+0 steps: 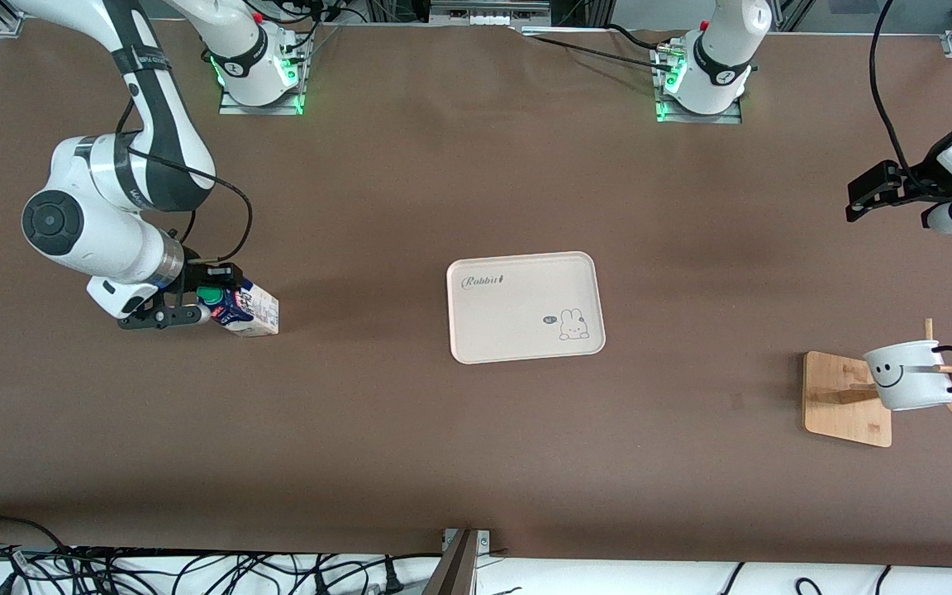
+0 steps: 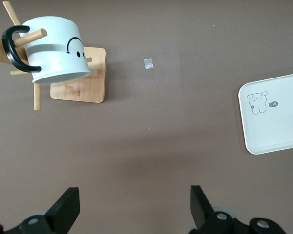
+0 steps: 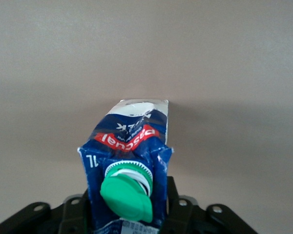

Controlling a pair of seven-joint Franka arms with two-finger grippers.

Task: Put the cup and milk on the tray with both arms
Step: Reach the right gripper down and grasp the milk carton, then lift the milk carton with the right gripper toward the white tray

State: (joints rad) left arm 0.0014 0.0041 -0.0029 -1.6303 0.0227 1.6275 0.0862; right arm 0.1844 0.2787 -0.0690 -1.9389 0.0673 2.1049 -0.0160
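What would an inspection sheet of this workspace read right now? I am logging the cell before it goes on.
Surface: brown table, one small pale scrap near the rack.
Tray: mid-table, nothing on it.
Milk: on the table at the right arm's end, gripped.
Cup: hung on the wooden rack at the left arm's end.
Clutter: nothing else seen.
Right gripper: shut on the milk.
Left gripper: open, waiting in the air near the rack.
Cables: a bundle along the table's near edge.
Surroundings: metal framing past the bases.
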